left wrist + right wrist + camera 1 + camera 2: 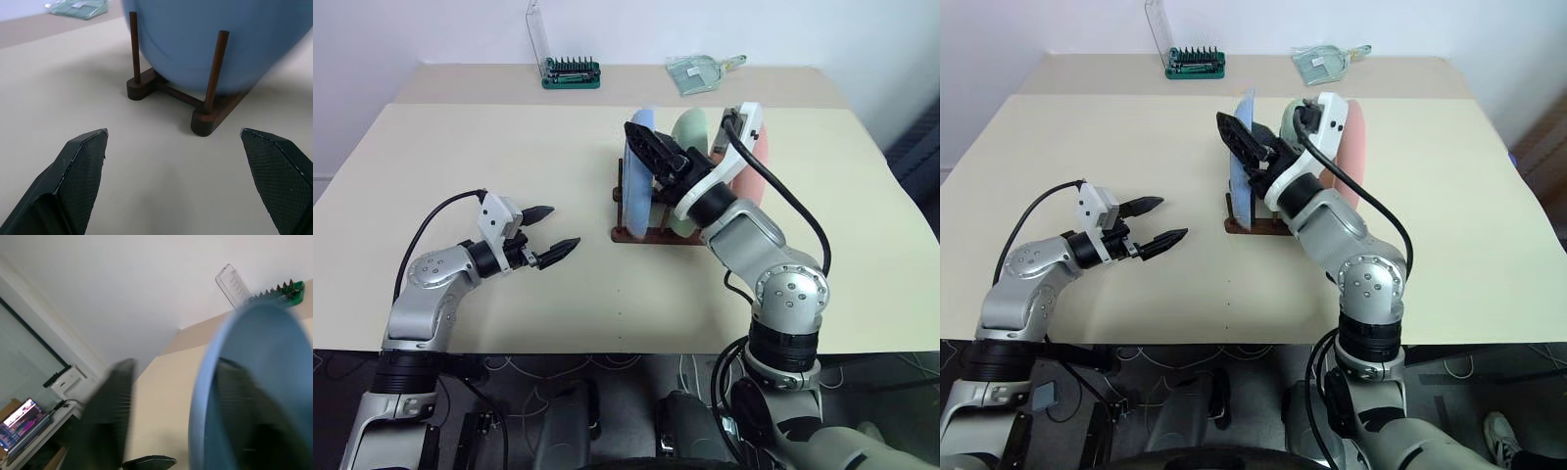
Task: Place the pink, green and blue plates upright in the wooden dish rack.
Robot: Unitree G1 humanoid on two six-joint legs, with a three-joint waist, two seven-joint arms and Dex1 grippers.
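Observation:
The wooden dish rack (651,235) stands mid-table with three plates upright in it. The blue plate (634,186) is in the slot nearest my left side, the green plate (689,129) in the middle and the pink plate (1357,147) on the right, both partly hidden by my right arm. My right gripper (644,145) is open at the blue plate's top, its fingers (110,406) set apart on either side of the rim (205,396). Left of the rack, my left gripper (553,230) hovers open and empty over the table, pointing at the rack's base (205,120).
A green case of screwdriver bits (572,72) with a raised clear lid stands at the table's far edge. A clear bag with something pale green (697,71) lies to its right. The table's near edge runs just below my arms.

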